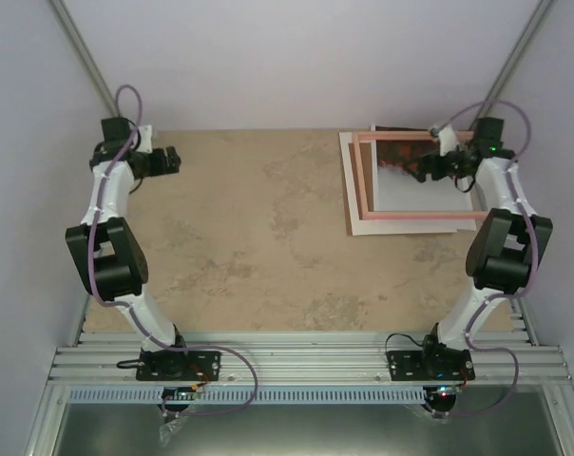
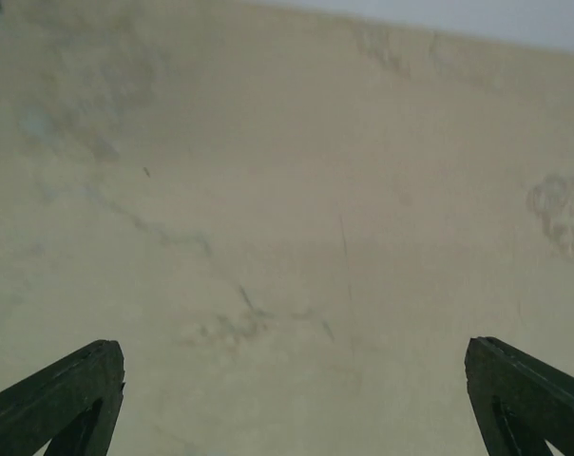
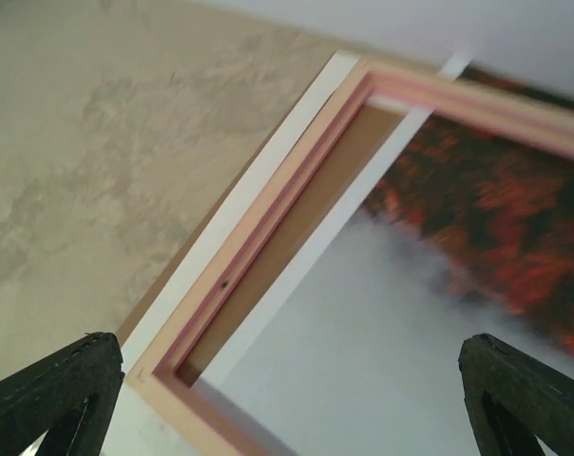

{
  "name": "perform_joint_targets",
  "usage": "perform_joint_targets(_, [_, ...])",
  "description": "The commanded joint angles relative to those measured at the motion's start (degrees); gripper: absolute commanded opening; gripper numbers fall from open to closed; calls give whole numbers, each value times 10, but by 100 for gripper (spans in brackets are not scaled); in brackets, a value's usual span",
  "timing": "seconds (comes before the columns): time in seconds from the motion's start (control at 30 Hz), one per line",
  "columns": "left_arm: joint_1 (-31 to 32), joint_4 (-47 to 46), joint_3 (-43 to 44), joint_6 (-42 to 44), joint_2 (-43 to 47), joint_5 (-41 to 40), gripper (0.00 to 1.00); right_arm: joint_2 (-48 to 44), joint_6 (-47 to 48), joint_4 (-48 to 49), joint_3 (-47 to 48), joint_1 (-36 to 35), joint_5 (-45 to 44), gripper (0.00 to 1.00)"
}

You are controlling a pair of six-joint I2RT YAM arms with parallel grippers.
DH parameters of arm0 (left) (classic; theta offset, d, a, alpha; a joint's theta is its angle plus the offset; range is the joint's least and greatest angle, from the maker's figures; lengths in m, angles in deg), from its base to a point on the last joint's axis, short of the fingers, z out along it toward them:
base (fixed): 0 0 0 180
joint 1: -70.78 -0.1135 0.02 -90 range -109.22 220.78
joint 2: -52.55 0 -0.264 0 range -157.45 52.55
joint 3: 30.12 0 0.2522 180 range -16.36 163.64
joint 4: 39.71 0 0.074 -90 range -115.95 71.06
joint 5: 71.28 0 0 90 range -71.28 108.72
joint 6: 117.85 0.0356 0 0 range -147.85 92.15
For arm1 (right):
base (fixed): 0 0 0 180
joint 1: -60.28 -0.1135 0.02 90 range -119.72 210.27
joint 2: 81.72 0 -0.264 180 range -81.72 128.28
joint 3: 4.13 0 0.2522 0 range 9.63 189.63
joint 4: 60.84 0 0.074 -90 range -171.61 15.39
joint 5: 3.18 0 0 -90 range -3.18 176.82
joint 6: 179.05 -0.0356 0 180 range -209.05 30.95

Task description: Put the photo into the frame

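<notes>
Noted right end effector point(image 3: 289, 380) spread wide, holding nothing, directly above photo point(image 3: 382, 313). Found frame point(image 3: 268, 218) lying askew on photo, corner near one finger. Logged left end effector point(image 2: 295, 356) spread, over table point(image 2: 268, 190).

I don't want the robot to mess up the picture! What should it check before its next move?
1. Is the right gripper open and empty? Ok.
2. Is the left gripper open and out of the way, over bare table? Ok.
3. Is the photo printed side up? Ok.
4. Is the photo lined up with the frame? Not ok. It lies crooked, and one end runs under the far rail and out beyond it.
5. Is the right gripper above the photo? Ok.
6. Is there a gap between the right gripper and the photo? Ok.
</notes>
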Motion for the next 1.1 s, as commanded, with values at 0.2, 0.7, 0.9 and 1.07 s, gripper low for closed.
perform_joint_targets(0.2, [72,-70,-175,-57,84,-105,99,-9,-7,31,-92,-162,-154,97])
perform_joint_targets(0.7, [101,-117,-245,-115,143,-205,99,105,-107,80,-8,-299,-356,85])
perform_joint_targets(0.9, [102,-121,-243,-125,147,-226,99,161,-130,105,41,-304,-438,74])
perform_joint_targets(1.07, [103,-122,-244,-128,149,-234,99,202,-152,111,76,-302,-472,65])
